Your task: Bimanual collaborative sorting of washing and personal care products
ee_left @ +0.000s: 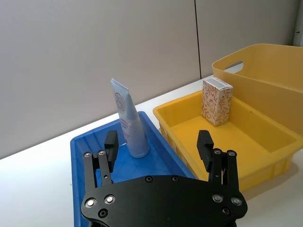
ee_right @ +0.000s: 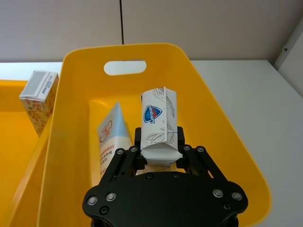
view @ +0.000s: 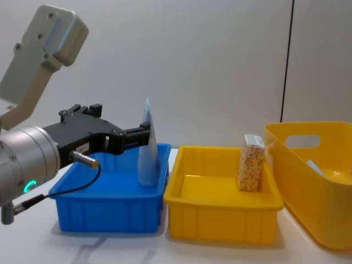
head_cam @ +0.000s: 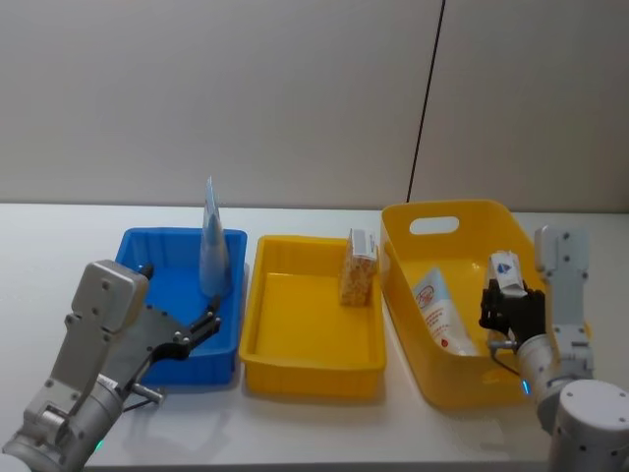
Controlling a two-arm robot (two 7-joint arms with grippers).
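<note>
While the right gripper [ee_right: 158,158] hangs over the near end of the deep yellow tub [head_cam: 400,258], its fingers are closed tight on the lower end of a small white carton [ee_right: 159,125] with a blue emblem, which stands upright between them, its top clear above the tub's rim. Below it, on the tub floor, a pale tube [head_cam: 438,311] with a red logo lies slanted, its cap end nearer the robot; carton and tube are apart.

The left gripper [ee_left: 160,147] hovers over the near part of the blue tray [head_cam: 142,251] with its fingers spread wide and nothing between them. Just ahead of it a second pale blue tube [ee_left: 129,121] stands upright on its cap near the tray's far right corner, close to the wall it shares with its neighbour; the fingertips [ee_left: 111,140] stop short of the tube and do not touch it.

Between the blue tray and the tub sits a shallow yellow tray [head_cam: 265,347]. An orange-speckled carton [head_cam: 359,267] stands upright in its far right corner, against or just beside the wall next to the tub; which, I cannot tell.

All three containers rest side by side on a white table [head_cam: 59,236].
</note>
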